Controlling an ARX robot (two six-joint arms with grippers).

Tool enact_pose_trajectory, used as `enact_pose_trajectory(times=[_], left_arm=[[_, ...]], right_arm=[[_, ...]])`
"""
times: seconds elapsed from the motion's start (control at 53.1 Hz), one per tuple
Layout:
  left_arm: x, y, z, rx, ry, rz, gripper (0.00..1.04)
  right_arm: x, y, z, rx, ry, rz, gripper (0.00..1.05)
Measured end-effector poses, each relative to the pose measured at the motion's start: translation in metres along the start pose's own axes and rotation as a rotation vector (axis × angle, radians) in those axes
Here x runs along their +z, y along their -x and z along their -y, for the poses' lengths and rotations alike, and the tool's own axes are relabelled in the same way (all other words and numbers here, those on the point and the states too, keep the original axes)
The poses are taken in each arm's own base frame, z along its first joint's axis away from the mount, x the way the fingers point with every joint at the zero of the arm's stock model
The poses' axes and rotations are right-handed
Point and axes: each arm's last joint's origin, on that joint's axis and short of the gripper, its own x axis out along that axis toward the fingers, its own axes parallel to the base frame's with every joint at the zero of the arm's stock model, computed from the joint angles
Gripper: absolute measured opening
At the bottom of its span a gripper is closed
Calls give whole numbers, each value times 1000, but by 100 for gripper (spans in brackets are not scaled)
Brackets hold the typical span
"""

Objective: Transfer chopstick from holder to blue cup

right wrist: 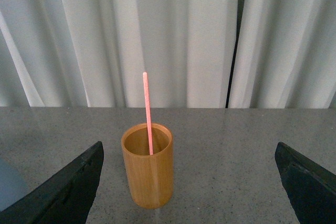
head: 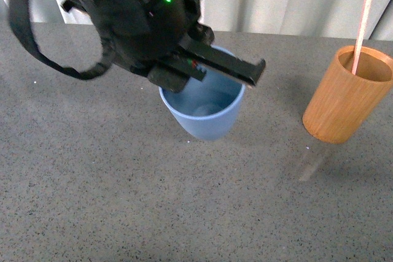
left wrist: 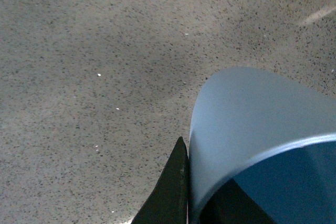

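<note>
Just 1 thin pink-red chopstick [head: 363, 23]

Bare tabletop [head: 270, 176] separates blue cup [head: 206, 118] from holder [head: 344, 99]; my left gripper [head: 245, 70] overhangs the cup's rim; chopstick [head: 363, 19] top stands clear.

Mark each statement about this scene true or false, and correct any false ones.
1. The chopstick stands in the holder. True.
2. The blue cup lies on its side. False: it stands upright, mouth up.
3. The right gripper is shut on the chopstick. False: its jaws are wide open, clear of it.
4. The left gripper is at the blue cup's rim. True.
</note>
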Motion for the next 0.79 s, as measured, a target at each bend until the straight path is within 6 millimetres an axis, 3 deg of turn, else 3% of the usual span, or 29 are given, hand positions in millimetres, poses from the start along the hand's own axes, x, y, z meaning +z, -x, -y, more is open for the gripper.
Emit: enact_pose_trajectory(times=[0.245,0.547,0.792], left_arm=[[0,-31,28,7,-36,-52,3],[9,-44,48,-9,-46,-18,3],[5,-55,58,-13,-61,-39,3]], right_arm=[[0,0,0,0,0,0,95],[0,0,0,0,0,0,95],[0,0,0,0,0,0,95]])
